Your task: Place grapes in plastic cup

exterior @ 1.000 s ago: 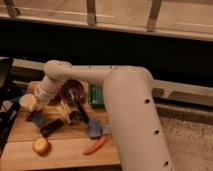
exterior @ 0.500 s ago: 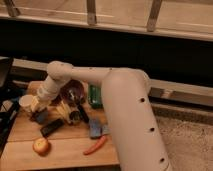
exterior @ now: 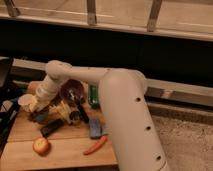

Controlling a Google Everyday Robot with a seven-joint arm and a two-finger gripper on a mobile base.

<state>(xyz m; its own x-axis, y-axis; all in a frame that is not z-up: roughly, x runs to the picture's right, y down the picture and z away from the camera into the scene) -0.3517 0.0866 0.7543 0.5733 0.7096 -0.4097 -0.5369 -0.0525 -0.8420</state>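
As the arm has barely shifted, end effector (exterior: 36,107) above the table, finger state unclear, bowl (exterior: 71,91) nearby

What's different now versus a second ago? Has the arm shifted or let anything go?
Hardly anything visibly moved. The hand stays above the table's left; whether it let anything go can't be seen. The apple, carrot and green tray stayed put.

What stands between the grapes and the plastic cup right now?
That can't be made out. The dark reddish round thing is a bowl that lies just right of the wrist. The pale round part to its left belongs to the gripper, held above the table.
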